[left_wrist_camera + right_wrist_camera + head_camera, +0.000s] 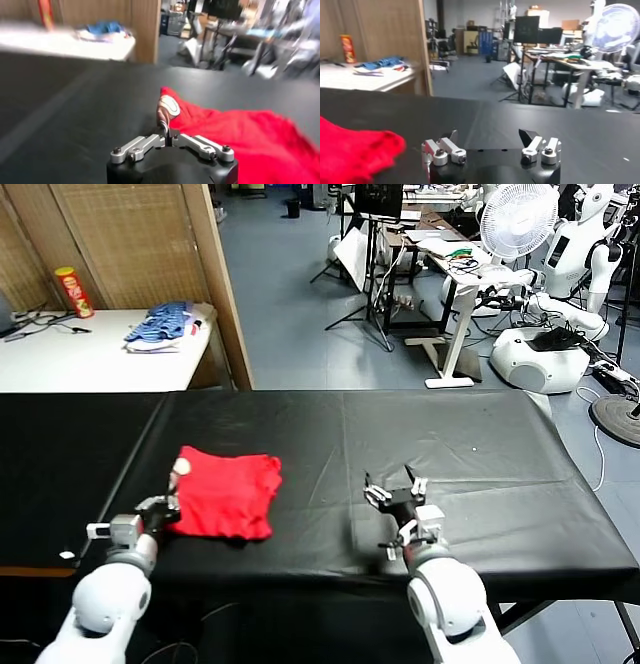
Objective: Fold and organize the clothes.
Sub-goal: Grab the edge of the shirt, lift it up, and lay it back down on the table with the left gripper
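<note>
From the head camera, nearest me are both forearms reaching onto the black table (470,454). I have the left gripper (168,506) low at the near left corner of the red T-shirt (228,492), fingers pinched together on the cloth edge. That shirt lies folded and bunched on the table's left half, a small white tag (182,466) at its far left corner. I see the right gripper (396,488) well apart from the shirt to the right, jaws spread, holding nothing. Farther back, a white side table (90,359) carries a blue-and-white pile of clothes (165,326) and a red can (73,291).

On the left wrist camera, I see the fingers (165,131) meet on the shirt's corner, just under the tag.

On the right wrist camera, the fingers (451,138) stand wide over bare table, the shirt's edge off to one side.
</note>
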Motion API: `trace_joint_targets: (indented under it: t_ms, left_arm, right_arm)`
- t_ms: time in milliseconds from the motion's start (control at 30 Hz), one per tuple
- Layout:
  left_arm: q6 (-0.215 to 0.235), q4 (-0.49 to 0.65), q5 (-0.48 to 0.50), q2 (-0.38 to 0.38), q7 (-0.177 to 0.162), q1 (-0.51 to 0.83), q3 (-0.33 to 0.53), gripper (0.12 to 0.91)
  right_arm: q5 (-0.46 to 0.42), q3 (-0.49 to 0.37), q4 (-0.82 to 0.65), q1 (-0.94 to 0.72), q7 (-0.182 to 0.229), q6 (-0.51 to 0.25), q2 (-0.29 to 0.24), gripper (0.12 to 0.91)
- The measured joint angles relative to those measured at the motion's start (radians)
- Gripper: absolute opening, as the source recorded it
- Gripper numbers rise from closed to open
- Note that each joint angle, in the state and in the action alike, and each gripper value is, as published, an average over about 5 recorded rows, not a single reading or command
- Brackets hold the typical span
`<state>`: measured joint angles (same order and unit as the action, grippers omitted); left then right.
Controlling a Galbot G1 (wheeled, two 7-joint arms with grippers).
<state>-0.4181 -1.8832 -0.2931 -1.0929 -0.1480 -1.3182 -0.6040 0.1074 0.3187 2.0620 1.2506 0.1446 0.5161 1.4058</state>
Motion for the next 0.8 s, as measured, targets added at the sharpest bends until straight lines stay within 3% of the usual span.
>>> trace_joint_targets:
  t_ms: [267,433,533,633,800]
  left_arm:
    - [0.016,0.006,0.316,0.161,-0.002,-0.023,-0.068,0.146]
    - [0.018,-0.048,0.382,0.221,0.000,-0.047,-0.096,0.146]
    - [0.011,-0.108,0.325,0.217,0.023,-0.065,-0.079,0.146]
    - [-0.008,-0.171,0.209,0.188,0.044,-0.076,-0.032,0.146]
    - [-0.088,-0.240,-0.094,0.102,-0.007,-0.057,0.096,0.146]
  right_arm:
    - [-0.006,0.008,0.009,0.022,0.000,0.001,0.005,0.798]
    - [-0.009,0.009,0.010,0.024,0.000,0.002,0.010,0.798]
    - [-0.013,0.012,0.010,0.032,-0.002,0.002,0.010,0.798]
    - [-0.016,0.020,0.015,0.042,-0.004,0.002,0.006,0.798]
    - [-0.011,0.042,0.029,0.057,-0.008,0.004,-0.010,0.798]
